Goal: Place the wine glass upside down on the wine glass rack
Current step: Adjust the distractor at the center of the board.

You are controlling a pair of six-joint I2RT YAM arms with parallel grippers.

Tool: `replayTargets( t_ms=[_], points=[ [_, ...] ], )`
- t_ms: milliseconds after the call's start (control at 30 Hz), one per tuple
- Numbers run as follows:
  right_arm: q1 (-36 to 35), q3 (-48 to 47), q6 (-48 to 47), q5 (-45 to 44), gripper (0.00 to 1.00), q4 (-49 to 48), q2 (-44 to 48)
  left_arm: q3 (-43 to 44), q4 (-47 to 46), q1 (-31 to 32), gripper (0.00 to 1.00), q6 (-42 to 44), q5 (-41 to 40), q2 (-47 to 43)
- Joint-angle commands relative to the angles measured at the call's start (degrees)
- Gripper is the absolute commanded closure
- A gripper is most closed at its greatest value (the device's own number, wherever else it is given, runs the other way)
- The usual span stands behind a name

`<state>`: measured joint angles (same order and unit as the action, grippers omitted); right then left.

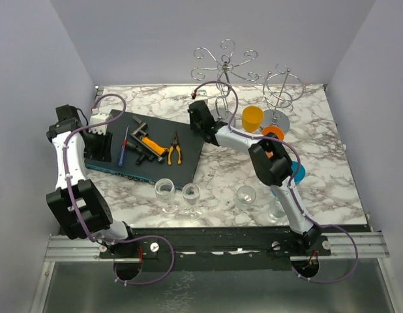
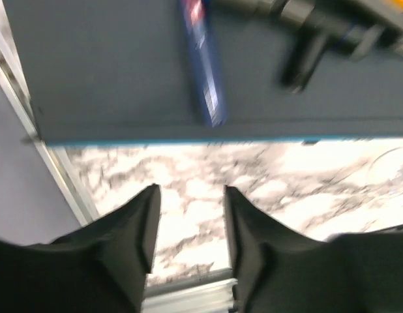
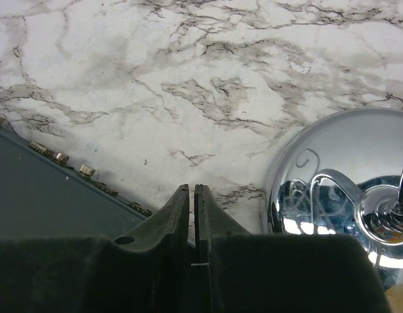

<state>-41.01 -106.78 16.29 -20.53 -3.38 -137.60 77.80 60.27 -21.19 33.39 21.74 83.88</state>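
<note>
Your left fingers (image 2: pixel 139 228) stand apart with nothing between them, over the marble table (image 2: pixel 273 176) just off the dark mat (image 2: pixel 110 78). The wine glasses (image 1: pixel 192 195) stand upright near the front edge, none held. Your right fingers (image 3: pixel 175 215) are pressed together, empty, beside the chrome base (image 3: pixel 319 163) of the rack (image 1: pixel 224 62).

The surface (image 3: pixel 188 65) shows a smooth, white marble-patterned finish with grey veining. The rack base (image 3: pixel 319 163) is polished chrome metal, mirror-bright; the wine glasses (image 1: pixel 191 193) are clear glass. The fingers (image 3: pixel 172 218) are matt black, the tool board (image 1: pixel 188 147) matt dark grey.
</note>
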Motion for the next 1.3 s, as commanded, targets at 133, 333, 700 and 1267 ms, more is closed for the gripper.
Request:
replayTargets(
  t_ms=[133, 333, 700, 1267],
  points=[
    [0.42, 5.40, -2.11, -2.31, 0.89, -3.48, 2.22, -13.73, -4.17, -7.92, 0.66, 3.13, -12.94, 0.75],
    [0.50, 6.23, -2.92, -1.92, 0.93, -3.30, 2.65, -19.94, -15.83, -7.98, 0.76, -1.48, -17.25, 3.68],
    [0.63, 6.78, -2.93, 0.07, 1.00, -1.94, 1.63, -14.69, -29.36, -6.10, 0.80, -11.40, -19.68, 17.19],
    [-3.71, 12.85, 0.73, 2.13, 1.00, -1.02, 3.46, 7.41, -30.70, 0.98, 0.82, -21.47, -21.30, 35.14]
  ],
)
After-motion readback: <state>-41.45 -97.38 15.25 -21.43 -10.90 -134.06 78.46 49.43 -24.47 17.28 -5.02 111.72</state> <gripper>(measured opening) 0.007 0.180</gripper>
